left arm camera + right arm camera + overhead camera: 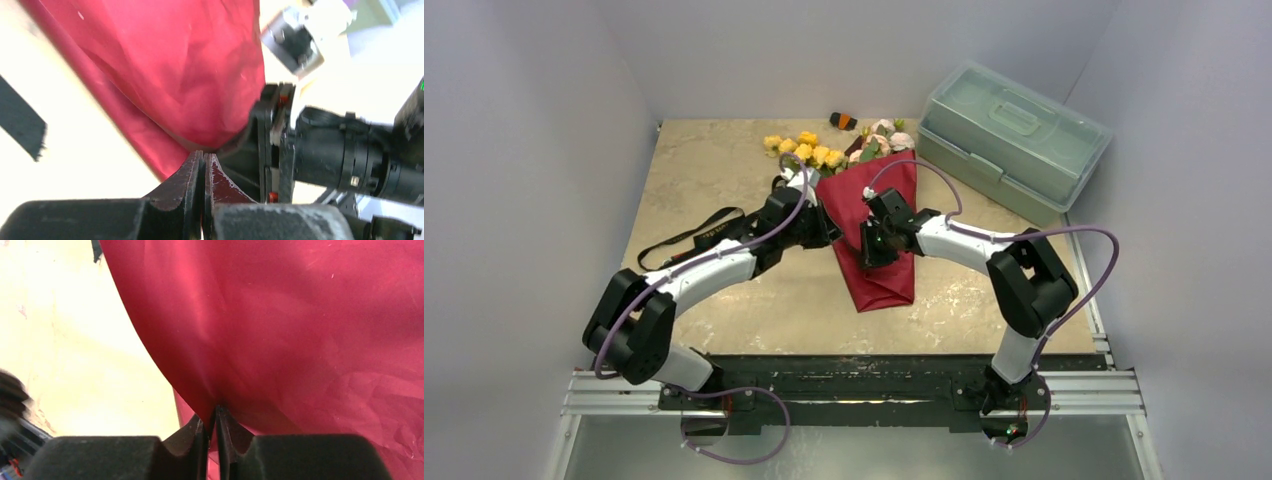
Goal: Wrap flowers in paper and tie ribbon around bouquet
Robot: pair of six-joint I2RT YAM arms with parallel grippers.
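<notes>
1. Top external view gives you the layout: the paper point(879, 280) is folded into a long cone lying mid-worktop point(714, 170). The flowers point(809, 150) spill from its far, wide end, yellow heads to the left and pink to the right.
2. Your left claw point(204, 159) is fully closed, its tips above a low fold of the red sheet. It looks to have no paper in it.
3. Your right claw point(216, 412) shows only a hairline slit. The sheet tents up from its tips, so I judge it nipped on the paper.
4. Both claws sit just beside each other at the middle of the cone.
5. The ribbon point(686, 240) lies loose on the worktop left of the cone, partly beneath your left arm. Wrapping looks nearly done; tying has not begun.
6. Thin crinkled paper may unroll if you let go with your right claw, so use only the left for the ribbon.
</notes>
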